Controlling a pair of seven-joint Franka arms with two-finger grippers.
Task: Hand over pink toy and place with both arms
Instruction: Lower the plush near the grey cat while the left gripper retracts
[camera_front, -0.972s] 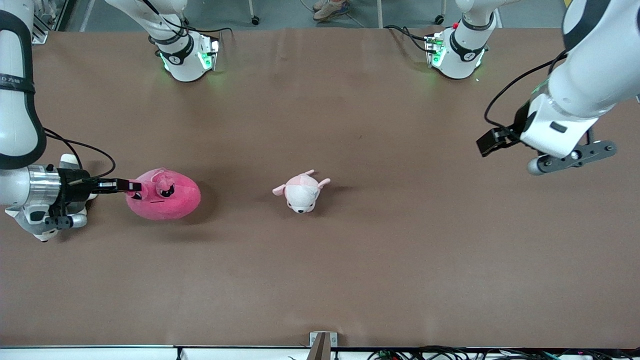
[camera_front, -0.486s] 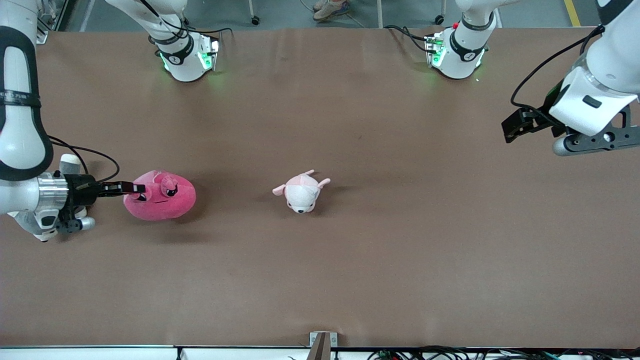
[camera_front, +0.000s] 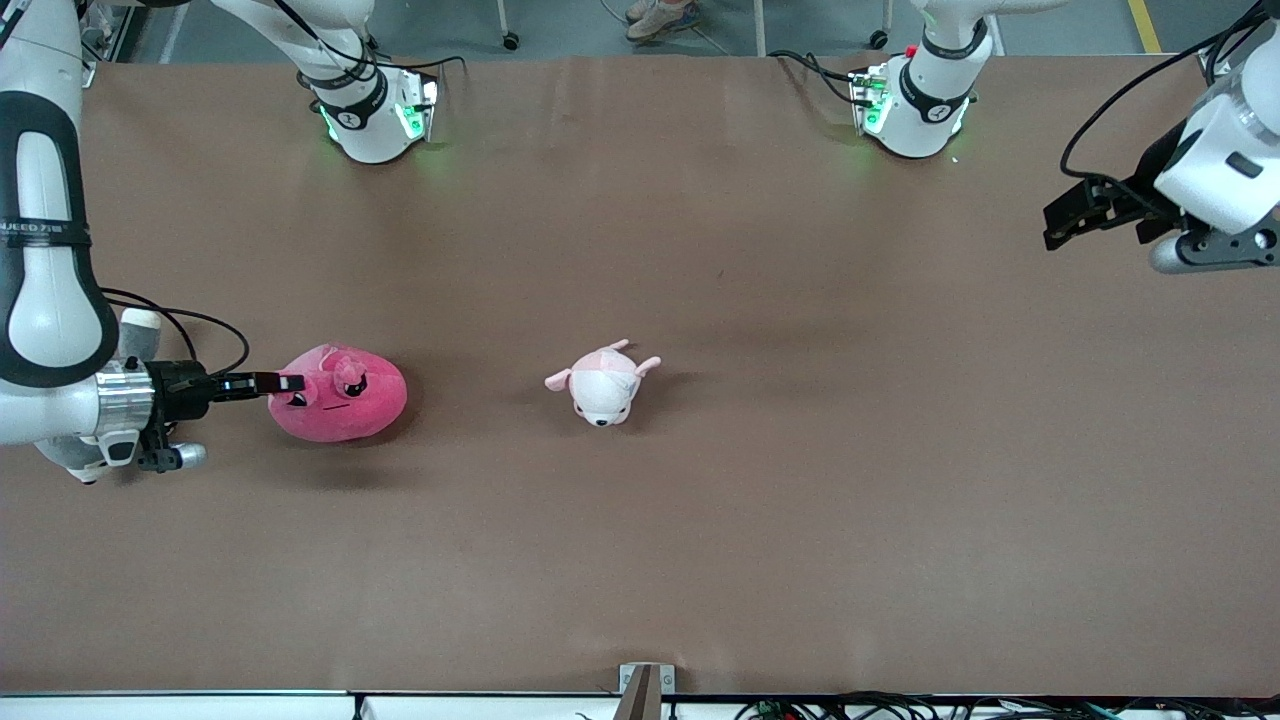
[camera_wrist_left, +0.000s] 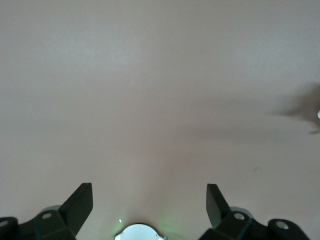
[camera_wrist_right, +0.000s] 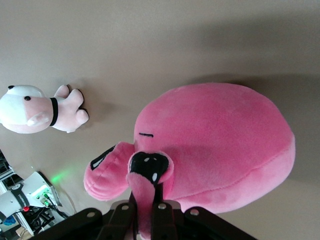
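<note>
Cropping hides most of both arms from me: the right arm (camera_front: 45, 250) enters at the frame edge, and the left arm (camera_front: 1215, 165) is cut off at the opposite edge, so I read their origin only from the bases along the top. My right gripper (camera_front: 285, 383) is clenched on a small ear of the pink toy (camera_front: 340, 395), and in the right wrist view the fingers (camera_wrist_right: 150, 200) pinch that flap of plush so tightly that the fingertips are buried in it; I cannot tell whether the toy rests on the table or hangs just above it. The toy sits toward the right arm's end of the table (camera_front: 700, 520). My left gripper (camera_front: 1075, 215) waits over the left arm's end, its fingers (camera_wrist_left: 80, 202) spread wide with nothing between them. A small pale plush animal (camera_front: 603, 382) lies near the middle of the table, well apart from the pink toy. The surface is a brown, matte covering with faint creases; grey floor shows above it, with a pair of shoes (camera_front: 660, 15) partly visible. Writing on the right arm's black band is too small for me to read with confidence.
</note>
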